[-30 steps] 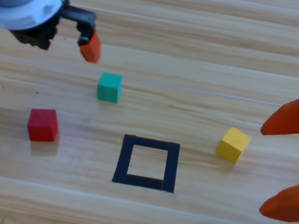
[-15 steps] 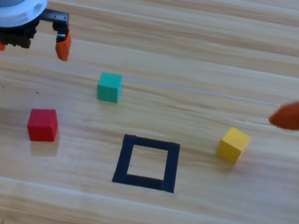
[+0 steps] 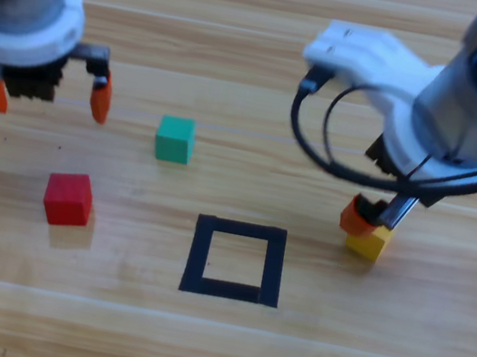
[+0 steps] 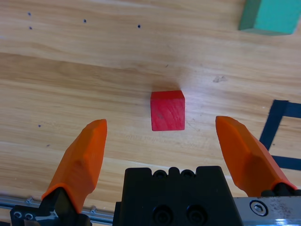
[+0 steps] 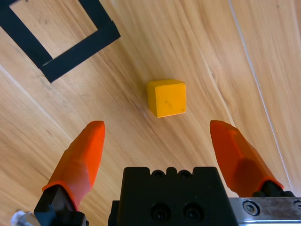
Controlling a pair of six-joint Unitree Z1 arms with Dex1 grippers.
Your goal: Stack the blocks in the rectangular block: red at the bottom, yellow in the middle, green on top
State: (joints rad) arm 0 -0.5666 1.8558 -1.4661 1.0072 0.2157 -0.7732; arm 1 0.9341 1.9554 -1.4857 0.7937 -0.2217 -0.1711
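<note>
We observe a wooden table (image 3: 208,349) bearing a black tape outline (image 3: 234,259) at centre, a red cube (image 3: 68,198) at nine o'clock, a green cube (image 3: 174,139) at eleven, a yellow cube (image 3: 373,244) at three.

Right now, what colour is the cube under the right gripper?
Yellow; clearest in the right wrist view.

Red cube (image 3: 68,198), yellow cube (image 3: 371,244), teal-green cube (image 3: 174,139)
</note>
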